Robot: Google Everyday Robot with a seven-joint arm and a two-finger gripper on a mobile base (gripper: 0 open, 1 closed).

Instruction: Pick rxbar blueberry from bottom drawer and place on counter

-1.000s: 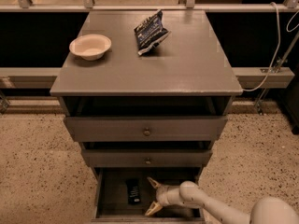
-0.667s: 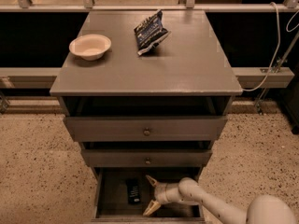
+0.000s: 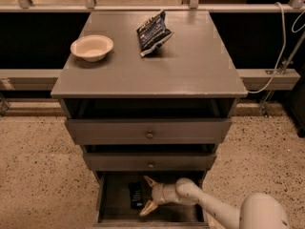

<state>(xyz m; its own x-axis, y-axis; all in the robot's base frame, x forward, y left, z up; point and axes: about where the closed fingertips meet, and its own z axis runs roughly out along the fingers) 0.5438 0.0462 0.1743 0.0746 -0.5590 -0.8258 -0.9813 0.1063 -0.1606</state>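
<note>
Shifted slightly leftward since a second ago: pale two-fingered tool (image 3: 147, 196), inside the open grey wooden bottom drawer (image 3: 113, 209); fingers spread apart, gripping nothing; arm (image 3: 209, 206) enters from lower right. Small flat rxbar blueberry (image 3: 136, 196) in dark wrapper: lying on the drawer floor just left of the fingertips, unmoved; contact cannot be told. Two shallower grey drawers (image 3: 149, 134) with round knobs: both partly pulled out; the lower one overhangs the bottom drawer directly above the tool. Flat grey wooden bench (image 3: 190, 66): carries a round cream bowl (image 3: 92, 47) at left and a crinkled dark blue chip bag (image 3: 153, 32) near the back, well apart.
</note>
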